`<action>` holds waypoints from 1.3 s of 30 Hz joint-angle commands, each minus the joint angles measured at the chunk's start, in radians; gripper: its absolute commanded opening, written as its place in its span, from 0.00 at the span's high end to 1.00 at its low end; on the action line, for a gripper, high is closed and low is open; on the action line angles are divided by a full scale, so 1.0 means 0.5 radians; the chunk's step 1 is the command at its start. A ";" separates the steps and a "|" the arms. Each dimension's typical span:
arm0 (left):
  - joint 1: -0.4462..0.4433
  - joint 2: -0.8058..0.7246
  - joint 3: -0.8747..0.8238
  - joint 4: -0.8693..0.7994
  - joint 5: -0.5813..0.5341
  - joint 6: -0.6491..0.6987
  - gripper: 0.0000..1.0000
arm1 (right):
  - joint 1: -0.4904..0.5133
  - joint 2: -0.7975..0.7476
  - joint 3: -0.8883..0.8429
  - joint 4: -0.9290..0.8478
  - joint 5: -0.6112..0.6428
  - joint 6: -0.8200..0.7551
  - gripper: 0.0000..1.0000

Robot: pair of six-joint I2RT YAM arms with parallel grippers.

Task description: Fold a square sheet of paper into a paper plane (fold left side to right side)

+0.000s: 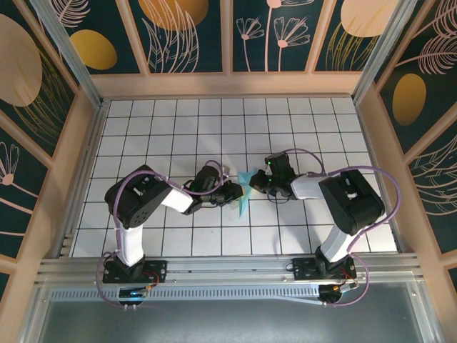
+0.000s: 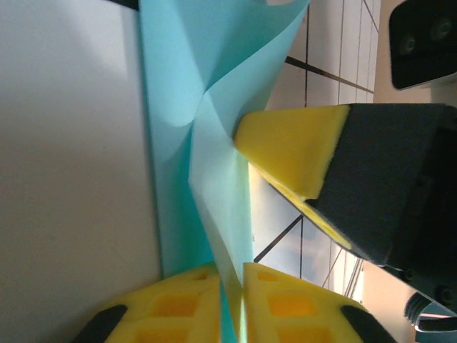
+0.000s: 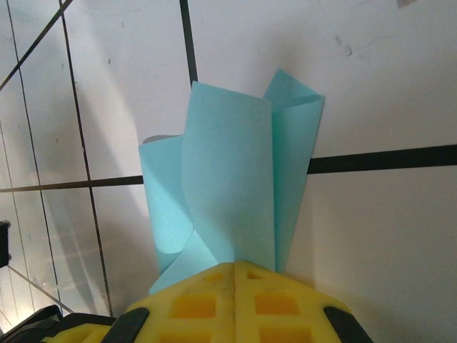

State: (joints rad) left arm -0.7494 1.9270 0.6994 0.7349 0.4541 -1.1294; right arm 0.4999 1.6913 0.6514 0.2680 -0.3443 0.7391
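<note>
The square sheet of paper stands half-folded in the middle of the bench, between my two arms. The left fingers sit almost together with the sheet's edge sandwiched between them. The right fingers are fully closed, pinching its other side. To fold well, I reckon I should anchor one side, carry the left flap over until the edges meet, then press flat. Its long axis runs near-to-far, the narrower end seemingly toward the arm bases
</note>
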 commanded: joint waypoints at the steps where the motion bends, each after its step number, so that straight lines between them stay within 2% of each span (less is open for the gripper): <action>1: 0.019 -0.107 0.027 -0.274 -0.196 0.085 0.78 | -0.001 0.029 -0.111 -0.189 0.063 0.001 1.00; 5: 0.019 -0.310 0.058 -0.509 -0.256 0.180 0.71 | -0.005 0.028 -0.118 -0.174 0.057 -0.004 1.00; 7: 0.020 -0.401 0.086 -0.663 -0.272 0.251 0.71 | -0.003 0.028 -0.118 -0.170 0.054 -0.010 1.00; 11: 0.019 -0.556 0.146 -0.917 -0.226 0.381 0.83 | -0.003 0.030 -0.111 -0.171 0.051 -0.018 1.00; 14: 0.008 -0.593 0.164 -0.918 -0.081 0.371 0.92 | -0.002 0.034 -0.112 -0.171 0.050 -0.022 1.00; 18: -0.037 -0.526 0.212 -0.833 0.112 0.290 0.99 | -0.003 0.037 -0.114 -0.167 0.044 -0.021 1.00; 22: -0.110 -0.368 0.310 -0.832 0.171 0.281 1.00 | -0.003 0.038 -0.109 -0.172 0.041 -0.024 1.00; 30: -0.140 -0.208 0.363 -0.860 0.104 0.278 1.00 | -0.001 0.020 -0.109 -0.189 0.044 -0.033 1.00; 39: -0.139 -0.168 0.304 -0.881 0.039 0.277 1.00 | -0.003 0.032 -0.105 -0.183 0.041 -0.035 1.00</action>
State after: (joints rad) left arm -0.8192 1.8244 0.8551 0.3164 0.4870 -0.9848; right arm 0.4992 1.6894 0.6384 0.2928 -0.3454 0.7383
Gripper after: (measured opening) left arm 0.043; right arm 0.050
